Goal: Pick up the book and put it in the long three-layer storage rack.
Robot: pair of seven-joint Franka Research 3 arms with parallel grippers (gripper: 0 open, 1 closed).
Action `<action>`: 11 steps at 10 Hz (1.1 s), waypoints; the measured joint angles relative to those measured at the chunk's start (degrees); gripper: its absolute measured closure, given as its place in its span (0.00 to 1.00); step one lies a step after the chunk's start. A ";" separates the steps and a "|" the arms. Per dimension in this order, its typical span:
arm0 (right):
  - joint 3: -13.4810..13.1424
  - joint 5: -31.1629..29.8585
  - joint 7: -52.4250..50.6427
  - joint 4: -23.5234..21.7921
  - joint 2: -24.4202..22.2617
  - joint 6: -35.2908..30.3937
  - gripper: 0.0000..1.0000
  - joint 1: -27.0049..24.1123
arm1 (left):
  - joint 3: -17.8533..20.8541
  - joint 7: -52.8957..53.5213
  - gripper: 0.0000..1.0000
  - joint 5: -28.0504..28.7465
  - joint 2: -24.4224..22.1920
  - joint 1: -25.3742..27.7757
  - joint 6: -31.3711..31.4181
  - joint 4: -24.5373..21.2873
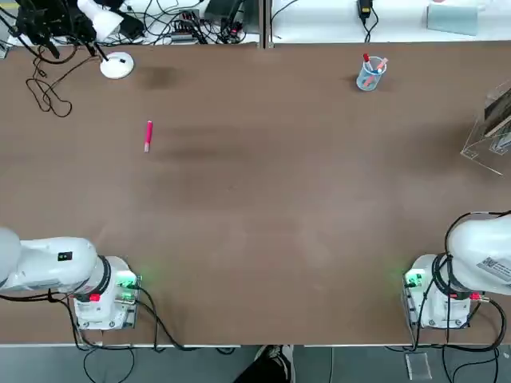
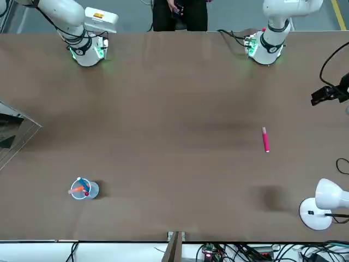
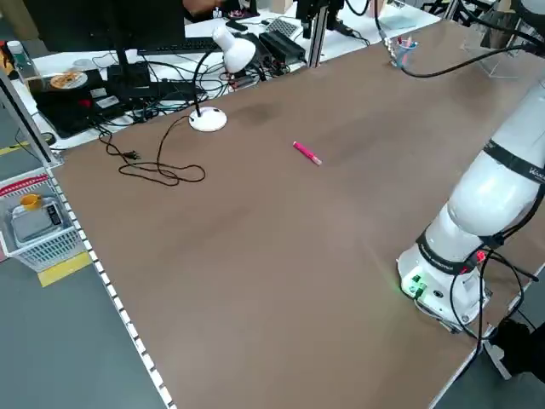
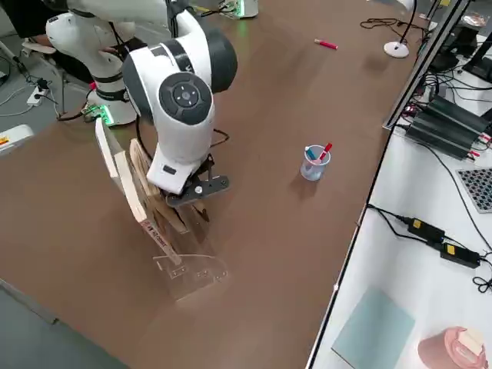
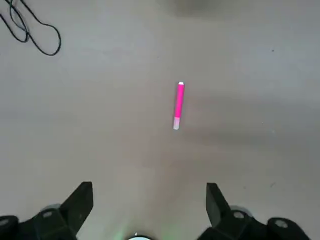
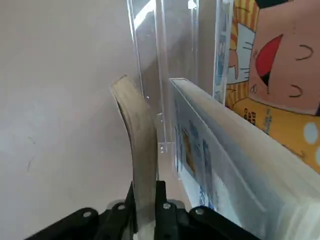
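Thin, tan-paged book (image 6: 140, 155) is pinched upright between the black fingers of the right tool (image 6: 145, 192), beside the transparent acrylic tiered rack (image 6: 162, 65) holding other books, on the brown bench (image 1: 295, 239). Left tool (image 5: 150, 210), spread wide, hangs empty above the bench, near a pink marker (image 5: 179, 106).

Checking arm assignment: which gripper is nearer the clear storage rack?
Right. The right gripper grips a book right beside the rack; the left gripper hovers across the table.
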 joint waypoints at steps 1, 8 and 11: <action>0.00 -0.04 -0.01 0.00 0.32 0.00 0.85 -0.35 | 0.75 1.08 0.01 0.00 0.01 0.07 -0.08 0.00; 0.12 -1.67 -0.38 0.02 1.19 1.00 0.85 -1.20 | 1.92 2.77 0.01 0.00 0.09 0.39 -0.16 0.00; 0.38 -1.83 -0.39 0.03 2.34 2.89 0.85 -1.13 | 1.91 2.77 0.01 0.00 0.20 0.38 -0.16 0.00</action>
